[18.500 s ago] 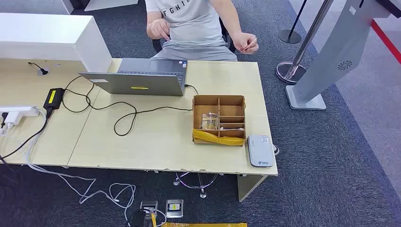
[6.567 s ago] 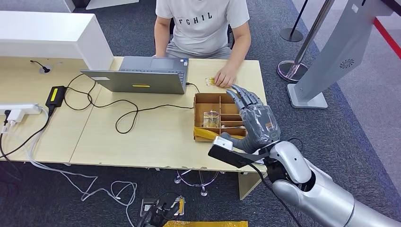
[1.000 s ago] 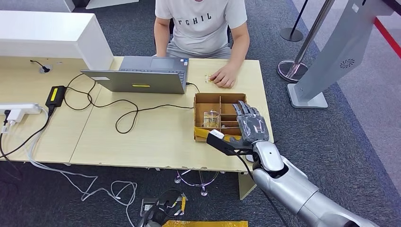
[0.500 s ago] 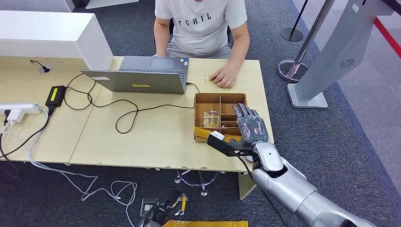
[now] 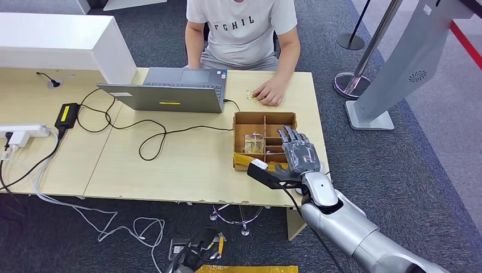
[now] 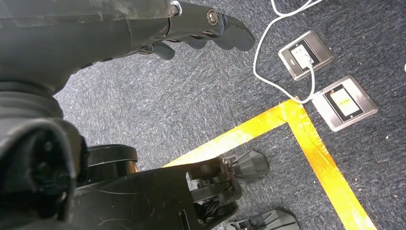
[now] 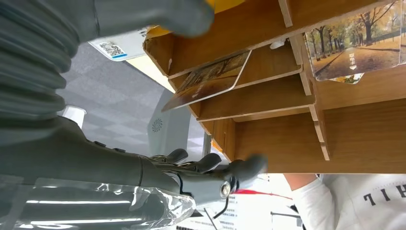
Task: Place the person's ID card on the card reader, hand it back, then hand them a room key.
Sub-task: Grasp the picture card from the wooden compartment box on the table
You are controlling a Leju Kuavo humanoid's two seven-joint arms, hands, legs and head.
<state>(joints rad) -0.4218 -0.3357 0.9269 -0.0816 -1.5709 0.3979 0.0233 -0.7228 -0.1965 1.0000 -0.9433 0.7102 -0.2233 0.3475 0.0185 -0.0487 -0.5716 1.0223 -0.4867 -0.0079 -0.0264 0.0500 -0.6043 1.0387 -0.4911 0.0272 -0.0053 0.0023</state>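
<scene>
We see the right hand [image 5: 299, 154], grey and ribbed, fingers spread and empty, above the slotted wooden box [image 5: 244, 120] holding glossy room key cards [image 7: 208, 80]. The ID card [image 5: 250, 94] lies by the person's hand [image 5: 269, 92]. Our left hand [image 6: 143, 26] hangs with fingers open and extended.

Divided box [image 5: 264, 120] on desk [image 5: 187, 170], right of laptop [image 5: 170, 96]. Cards [image 5: 253, 144] in box compartment. Right hand [image 5: 298, 154] over box's right edge. Person's hand [image 5: 268, 92] on card [image 5: 250, 95] behind box. Power strip [image 5: 23, 133] far left.
</scene>
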